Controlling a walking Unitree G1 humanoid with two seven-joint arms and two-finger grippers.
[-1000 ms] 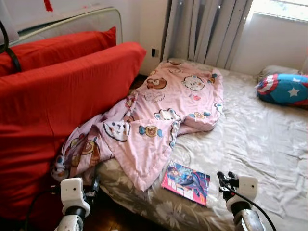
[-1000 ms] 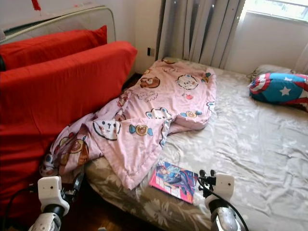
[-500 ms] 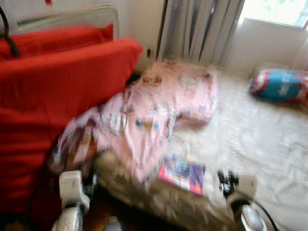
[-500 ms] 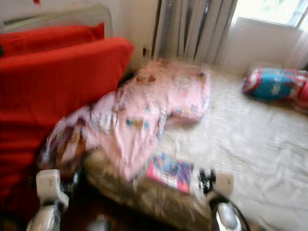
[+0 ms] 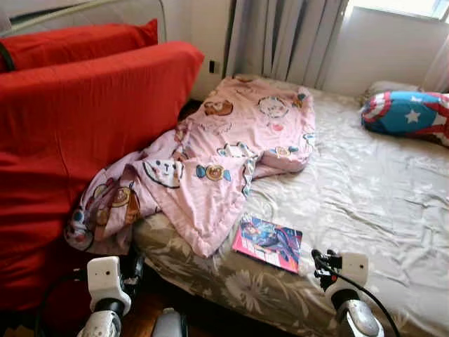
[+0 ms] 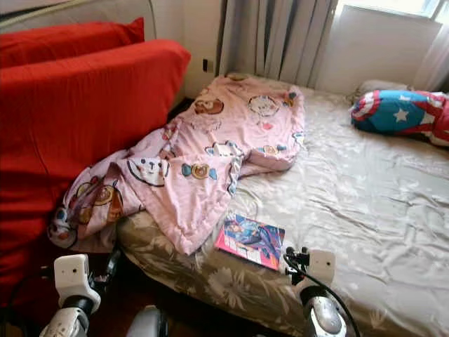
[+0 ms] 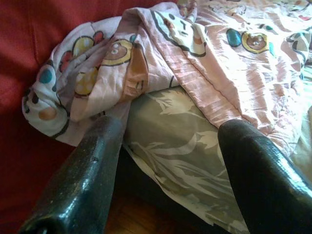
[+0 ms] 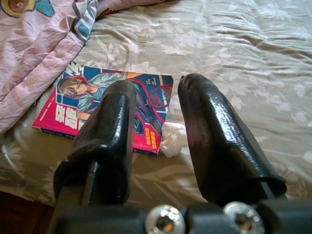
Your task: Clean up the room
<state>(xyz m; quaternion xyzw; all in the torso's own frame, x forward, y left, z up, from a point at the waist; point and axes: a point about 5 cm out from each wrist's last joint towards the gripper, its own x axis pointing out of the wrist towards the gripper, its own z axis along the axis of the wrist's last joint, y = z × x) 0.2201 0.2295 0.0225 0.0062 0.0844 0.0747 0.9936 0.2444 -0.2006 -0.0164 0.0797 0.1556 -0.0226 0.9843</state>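
A pink blanket [image 5: 231, 147] with cartoon animals lies crumpled on the left side of the bed [image 5: 379, 203], and one corner hangs over the edge against a red cushion. A comic book [image 5: 268, 243] with a pink cover lies flat near the bed's front edge, just beyond the blanket's corner. A small crumpled white scrap [image 8: 173, 139] rests against the book. My right gripper [image 5: 321, 261] hovers low over the front edge, open, with the book [image 8: 112, 105] just ahead of it. My left gripper [image 7: 170, 124] is open by the bed's corner, facing the hanging blanket [image 7: 122, 63].
Big red cushions [image 5: 77, 119] stand along the left, tight against the bed. A blue star-shield pillow [image 5: 407, 112] lies at the far right. Grey curtains [image 5: 280, 35] hang behind the bed. Dark wood floor [image 5: 144, 312] shows between me and the bed.
The whole picture has shifted and was blurred half a second ago, so the camera moved; the bed sits slightly higher in view. Both grippers hold the same pose, empty.
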